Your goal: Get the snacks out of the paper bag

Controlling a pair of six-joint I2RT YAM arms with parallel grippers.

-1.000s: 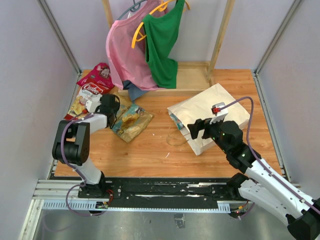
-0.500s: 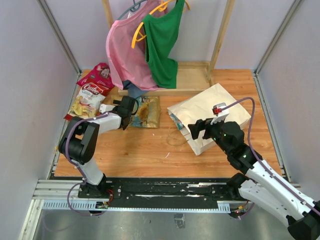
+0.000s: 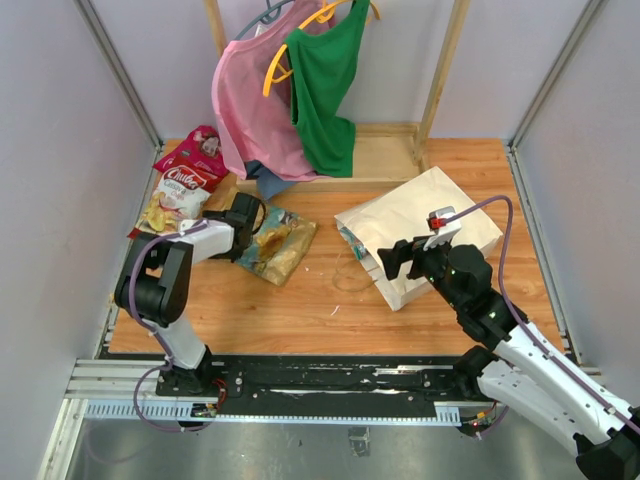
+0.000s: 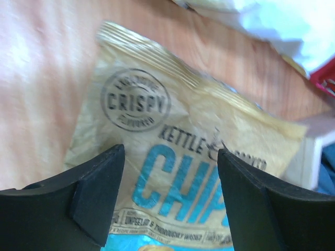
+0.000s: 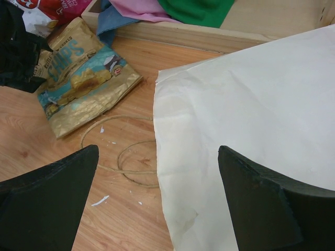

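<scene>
The cream paper bag (image 3: pixel 432 212) lies flat at the right, mouth facing left, with a teal packet (image 3: pixel 349 239) peeking out. Its twine handles (image 5: pixel 118 157) loop onto the wood. My right gripper (image 3: pixel 393 259) hovers open over the bag's mouth edge (image 5: pixel 172 157), nothing between its fingers (image 5: pixel 158 151). A gold-and-blue kettle chips packet (image 3: pixel 279 244) lies on the table left of the bag. My left gripper (image 3: pixel 250 222) sits at that packet's upper left end, jaws open, straddling the printed lettering (image 4: pixel 170 151); contact cannot be told. More snacks (image 3: pixel 183 186) are piled at the far left.
A pink garment (image 3: pixel 255 110) and a green one (image 3: pixel 325 85) hang from a wooden rack (image 3: pixel 385 160) at the back, with blue cloth (image 3: pixel 264 181) beneath them. Grey walls close in on both sides. A red packet (image 3: pixel 196 150) lies by the left wall.
The left gripper swung right, then came back a little left. The chips packet slid and turned along with it. The right arm has barely moved.
</scene>
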